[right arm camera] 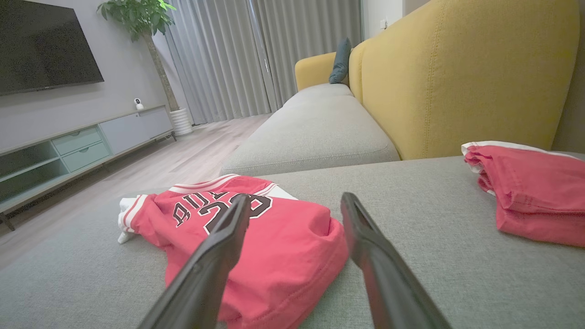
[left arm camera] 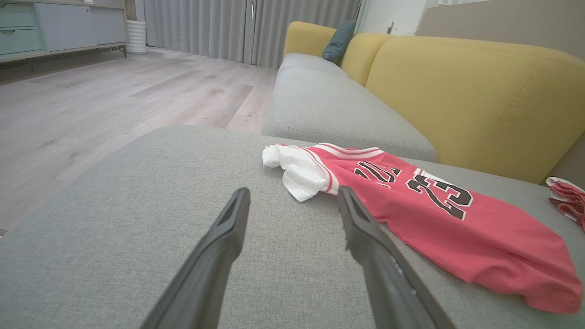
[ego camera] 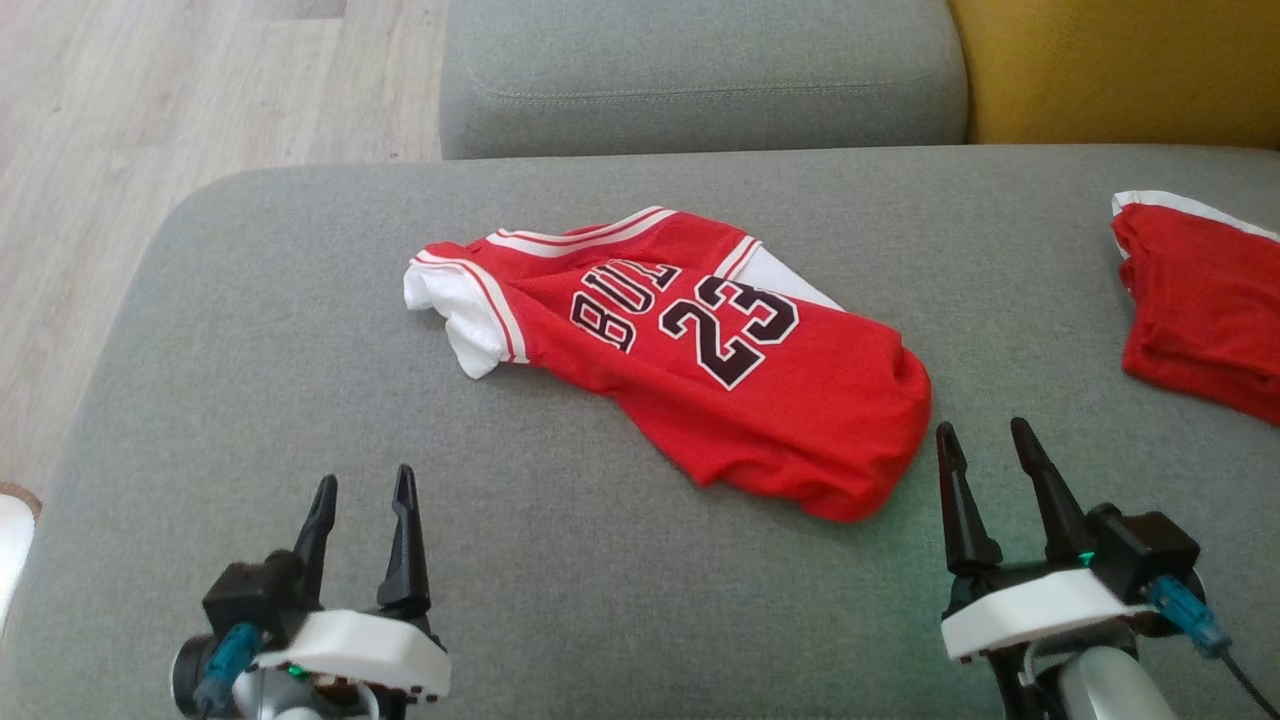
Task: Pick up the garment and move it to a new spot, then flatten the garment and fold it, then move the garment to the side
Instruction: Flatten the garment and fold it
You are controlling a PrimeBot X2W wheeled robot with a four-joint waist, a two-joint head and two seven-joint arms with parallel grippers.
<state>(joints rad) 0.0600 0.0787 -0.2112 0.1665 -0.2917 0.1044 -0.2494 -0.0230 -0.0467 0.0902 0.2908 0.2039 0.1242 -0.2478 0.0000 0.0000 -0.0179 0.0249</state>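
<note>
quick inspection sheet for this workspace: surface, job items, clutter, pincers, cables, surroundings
surface: grey sofa cushion, bare fabric around the clothes
job's things: red jersey numbered 23, lying crumpled, white cloth bunched at its left end
clutter: second red garment at the cushion's right edge
pincers: left pincer open over bare cushion; right pincer open, close by the jersey's lower end
cables: blue plug with a dark lead at the right wrist
surroundings: wood floor, yellow backrest, tv cabinet
</note>
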